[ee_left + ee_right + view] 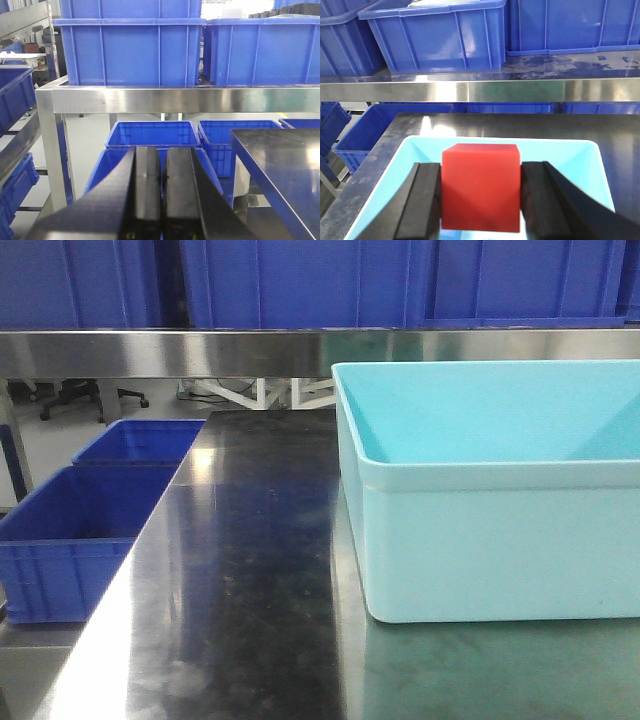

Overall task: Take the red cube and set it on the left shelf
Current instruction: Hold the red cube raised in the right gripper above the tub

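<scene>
The red cube [480, 192] sits squeezed between the two black fingers of my right gripper [481, 170], which is shut on it. It is held up in front of the pale cyan tub [395, 170]. In the left wrist view my left gripper [163, 152] is shut with nothing in it, fingers pressed almost together, and points at the left shelf [175, 99], a stainless-steel rack carrying large blue crates [130, 47]. The same steel rail [200, 350] crosses the front view, where neither gripper nor the cube shows.
The cyan tub [500, 540] stands on the dark steel tabletop [250, 570], near its right side. Blue crates [80, 530] rest lower down to the left of the tabletop and under the rack [150, 135]. More blue crates [440, 35] line the tier behind the tub.
</scene>
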